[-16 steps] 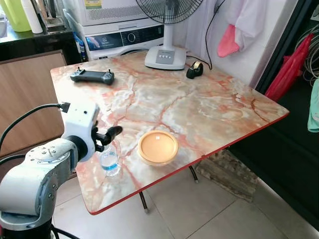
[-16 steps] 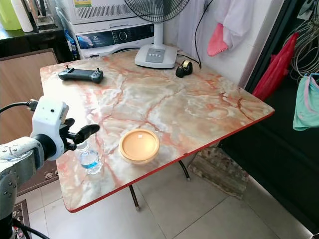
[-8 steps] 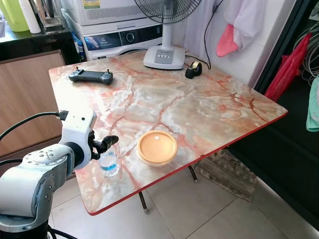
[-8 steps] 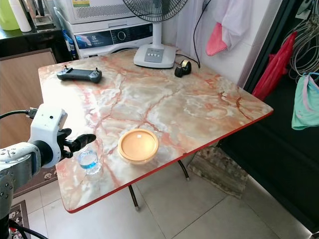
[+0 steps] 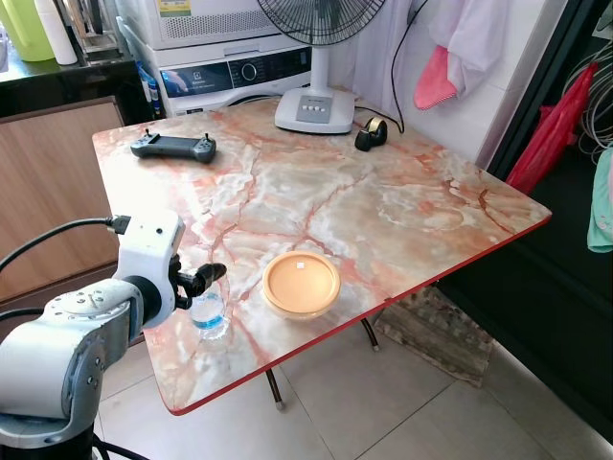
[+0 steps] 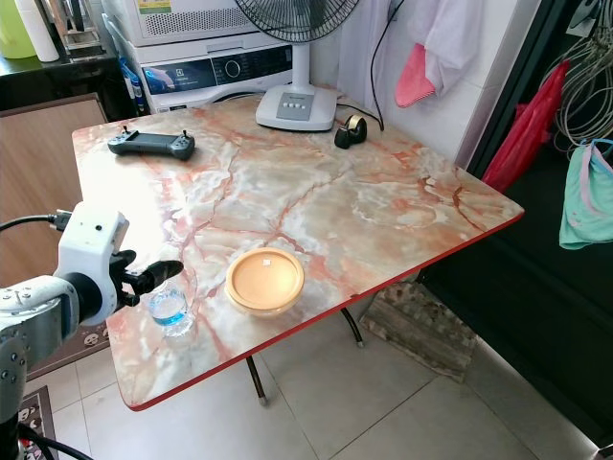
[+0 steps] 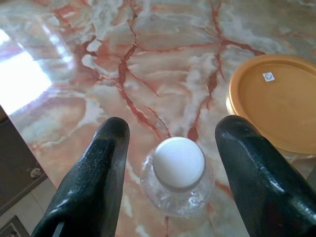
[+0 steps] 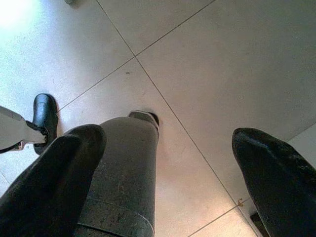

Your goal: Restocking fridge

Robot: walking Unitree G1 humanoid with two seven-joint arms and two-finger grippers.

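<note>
A small clear water bottle (image 5: 209, 311) with a white cap (image 7: 178, 163) stands upright near the front left corner of the marble table (image 5: 383, 211). My left gripper (image 5: 213, 273) hovers open just above it. In the left wrist view the cap sits between the two black fingers (image 7: 106, 163), which stand apart from the bottle. An orange-lidded round container (image 5: 302, 284) rests on the table just right of the bottle. My right gripper (image 8: 170, 136) hangs open over the tiled floor beside my leg (image 8: 123, 173).
A black controller (image 5: 175, 146), a fan base (image 5: 316, 110) and a tape dispenser (image 5: 372, 134) sit at the table's far side. A washing machine (image 5: 239, 72) stands behind. The table's red front edge (image 5: 316, 345) is close to the bottle. A red bag (image 5: 556, 134) hangs at right.
My left gripper has come down and back a little, from above the bottle to just over its cap. The bottle and the container have stayed put.
</note>
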